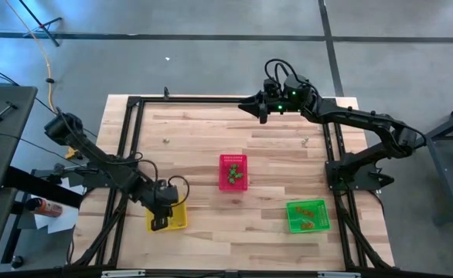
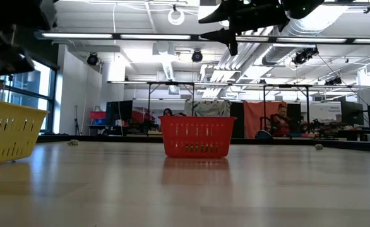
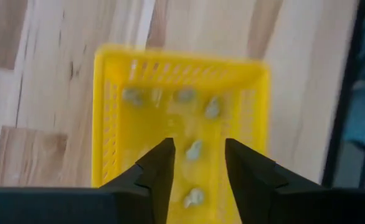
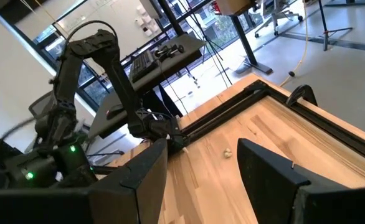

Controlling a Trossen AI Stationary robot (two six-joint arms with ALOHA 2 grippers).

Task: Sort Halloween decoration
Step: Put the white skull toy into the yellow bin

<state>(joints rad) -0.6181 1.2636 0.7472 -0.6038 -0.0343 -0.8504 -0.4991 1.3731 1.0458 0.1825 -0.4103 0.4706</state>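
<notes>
My left gripper [image 3: 198, 163] hangs open and empty over the yellow basket [image 3: 108, 124]; my right gripper [image 1: 261, 107], open, is well beyond it.

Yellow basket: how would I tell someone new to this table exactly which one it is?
Start at the wooden table in the high view and go to its left near corner, where the left gripper hovers open. The yellow basket sits right under it, holding several pale yellowish trinkets. It is the only yellow one: the red basket stands mid-table and the green basket on the right.
</notes>
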